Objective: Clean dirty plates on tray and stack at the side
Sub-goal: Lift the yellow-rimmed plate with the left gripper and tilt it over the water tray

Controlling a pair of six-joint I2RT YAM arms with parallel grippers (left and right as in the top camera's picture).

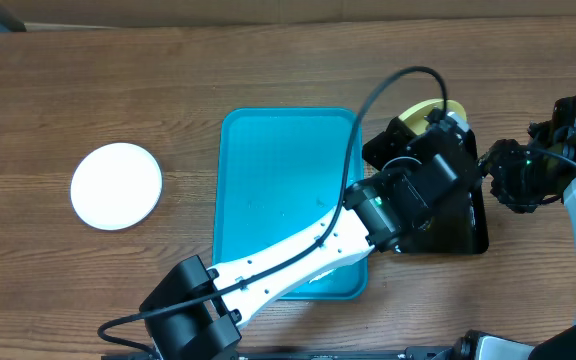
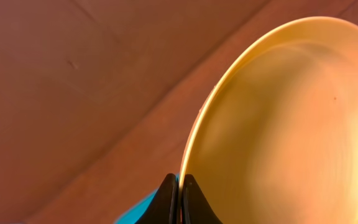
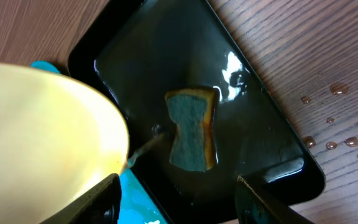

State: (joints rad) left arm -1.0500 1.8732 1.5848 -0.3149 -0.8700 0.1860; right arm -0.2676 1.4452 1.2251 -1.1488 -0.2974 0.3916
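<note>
Black tray [image 3: 166, 62] and sponge [image 3: 191, 127] on a wooden table [image 1: 118, 80]
The sponge lies flat in the wet tray, at the table's right side; water drops [image 3: 339, 89] dot the wood just beside the tray.

- The overhead view looks straight down from high above the wooden surface [image 1: 268, 70]. It takes in the turquoise tray [image 1: 278, 170] in the middle, a white plate [image 1: 116, 186] at the left and the black tray [image 1: 468, 225] at the right.
- The left wrist view sits very close, looking along the left pincer [image 2: 179, 199] at the rim of the pale yellow plate [image 2: 291, 124], with wood beyond.
- The right wrist view looks down from near, past the right pincer [image 3: 182, 205], onto the black tray and its sponge [image 3: 191, 127].
- All three views share the pale yellow plate; the overhead and right wrist views also share the black tray.
</note>
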